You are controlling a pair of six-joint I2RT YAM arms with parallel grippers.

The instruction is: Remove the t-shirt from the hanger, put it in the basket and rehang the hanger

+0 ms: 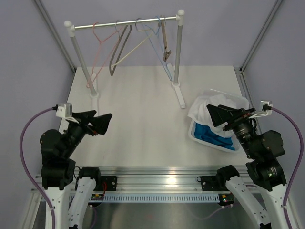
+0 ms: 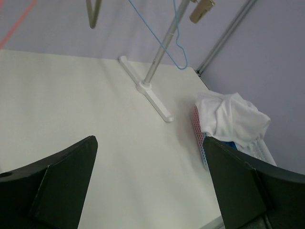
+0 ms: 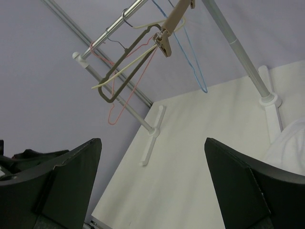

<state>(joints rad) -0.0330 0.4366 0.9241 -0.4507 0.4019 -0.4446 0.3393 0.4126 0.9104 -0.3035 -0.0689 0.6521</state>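
Note:
A white t-shirt [image 1: 217, 106] lies crumpled over the rim of a basket [image 1: 209, 138] at the right of the table; it also shows in the left wrist view [image 2: 233, 117]. Several bare hangers hang on the rack rail [image 1: 124, 23]: a pink one [image 1: 96, 52], a grey one [image 1: 119, 50], a cream one [image 1: 136, 45], a blue one [image 1: 159, 55] and a wooden one [image 1: 165, 43]. My left gripper [image 1: 101, 123] is open and empty above the table's left side. My right gripper [image 1: 217, 114] is open and empty, over the basket.
The rack stands on two white feet [image 1: 179, 94] [image 1: 94, 94] at the back of the table. Blue cloth [image 1: 214, 136] lies inside the basket. Frame posts [image 1: 259, 36] rise at the table's back corners.

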